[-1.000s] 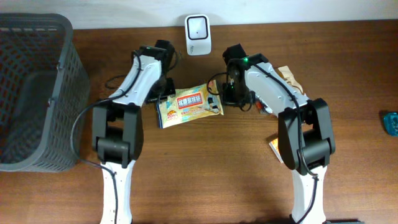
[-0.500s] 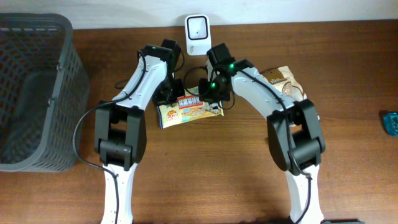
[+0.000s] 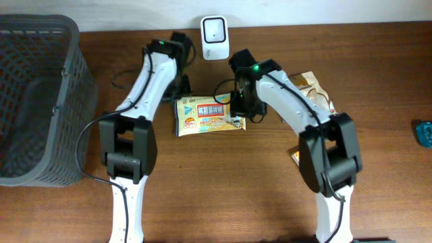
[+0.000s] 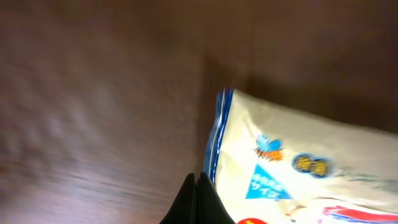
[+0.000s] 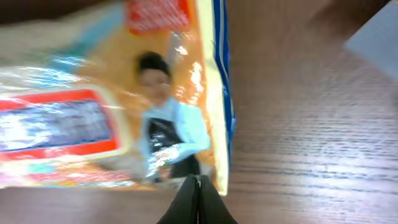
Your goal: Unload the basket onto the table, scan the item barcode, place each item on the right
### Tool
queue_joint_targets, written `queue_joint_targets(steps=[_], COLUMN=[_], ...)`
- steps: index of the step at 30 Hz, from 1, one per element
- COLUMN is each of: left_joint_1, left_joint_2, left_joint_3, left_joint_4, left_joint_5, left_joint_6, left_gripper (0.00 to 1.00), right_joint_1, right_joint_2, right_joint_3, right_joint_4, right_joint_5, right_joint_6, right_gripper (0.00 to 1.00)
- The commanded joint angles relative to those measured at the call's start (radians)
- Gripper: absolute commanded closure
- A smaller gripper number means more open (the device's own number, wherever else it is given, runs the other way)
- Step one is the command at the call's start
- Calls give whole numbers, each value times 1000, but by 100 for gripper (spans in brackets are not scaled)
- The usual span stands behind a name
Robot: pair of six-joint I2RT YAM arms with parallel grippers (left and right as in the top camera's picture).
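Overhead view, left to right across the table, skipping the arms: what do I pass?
Grey basket → yellow snack packet → brown snack bag → teal object at the right edge.

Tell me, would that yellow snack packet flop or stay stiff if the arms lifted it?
Probably floppy: the snack packet looks like thin film with a flat sealed edge. Likely light, since it lies quite flat. Its glossy, wrinkled wrap might be slippery to pinch.
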Motion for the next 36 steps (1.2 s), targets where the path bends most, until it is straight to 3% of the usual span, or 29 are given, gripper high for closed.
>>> queue_joint_targets(steps=[1, 2, 4, 5, 10, 14, 16, 17, 22, 25, 27, 29, 30, 33, 36], left_joint_1=[37, 59, 90, 104, 129, 127, 127, 127, 127, 127, 127, 127, 127, 127, 127], left_joint_2=[7, 7, 7, 7, 7, 7, 7, 7, 7, 7, 7, 7, 7, 7, 7], left_joint_3=[97, 97, 97, 97, 96, 96, 96, 96, 96, 96, 96, 96, 96, 96, 96], left_joint_4=[-15, 1, 11, 9, -56, -90, -90, -90, -90, -90, -90, -90, -90, -90, -90], left_joint_5=[-26, -25, -23, -17, -27, -25, -25, -25, -25, -25, -25, -25, -25, -25, -25], left_joint_6=[-10, -10, -20, -33, -35, -35, -35, -35, -35, -35, -35, -35, -35, -35, -35], left_gripper=[100, 74, 24, 3, 1, 1, 1, 1, 1, 1, 1, 1, 1, 1, 1], right_joint_1=[10, 10, 15, 16, 17, 17, 17, 17, 15, 15, 24, 63, 89, 170, 240], right_joint_2=[-60, -57, -51, -47, 63, 132, 147, 145, 72, -40, -106, -140, -137, -102, -43], right_joint_3=[-5, -5, -5, -5, -5, -5, -5, -5, -5, -5, -5, -5, -5, -6, -6], right_joint_4=[53, 111, 186, 233, 471, 518, 449, 370, 89, -85, -134, -113, -87, -16, 47], right_joint_5=[-1, -50, -70, -70, -69, -43, -43, -44, -31, -32, -43, -46, -47, -42, 88], right_joint_6=[-80, -186, -250, -259, -257, -257, -257, -257, -250, -234, -273, -373, -426, -539, -542], right_gripper=[89, 67, 43, 41, 55, 59, 66, 81, 83, 78, 67, 32, 24, 23, 22])
